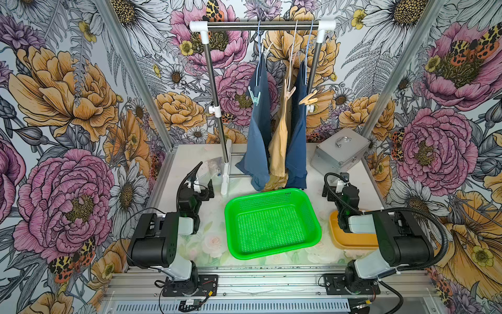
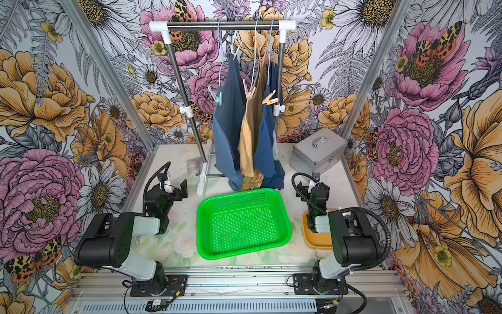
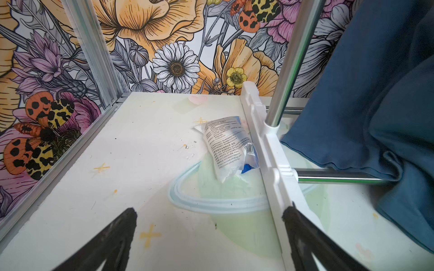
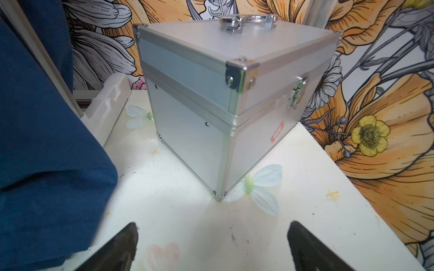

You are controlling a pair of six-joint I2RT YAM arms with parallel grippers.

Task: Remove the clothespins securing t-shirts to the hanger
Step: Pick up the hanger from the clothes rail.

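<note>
Three t-shirts hang on wire hangers (image 1: 259, 40) from the rack's rail in both top views: slate blue (image 1: 258, 130), tan (image 1: 279, 146) and navy (image 1: 297, 141). A mint green clothespin (image 1: 254, 96) grips the slate blue one, a pale pink one (image 1: 290, 91) the tan one, a beige one (image 1: 308, 99) the navy one. A pale clip (image 2: 236, 51) sits higher up near the hooks. My left gripper (image 1: 203, 187) (image 3: 211, 211) is open, low beside the rack's foot. My right gripper (image 1: 338, 187) (image 4: 212, 225) is open, low, facing the silver case. Both are empty.
A green basket (image 1: 231, 217) lies on the table between the arms, below the shirts. A yellow tub (image 1: 350, 242) sits under the right arm. A silver case (image 1: 339, 152) (image 4: 211, 93) stands back right. A plastic packet (image 3: 227, 147) lies by the rack's white foot (image 3: 270, 150).
</note>
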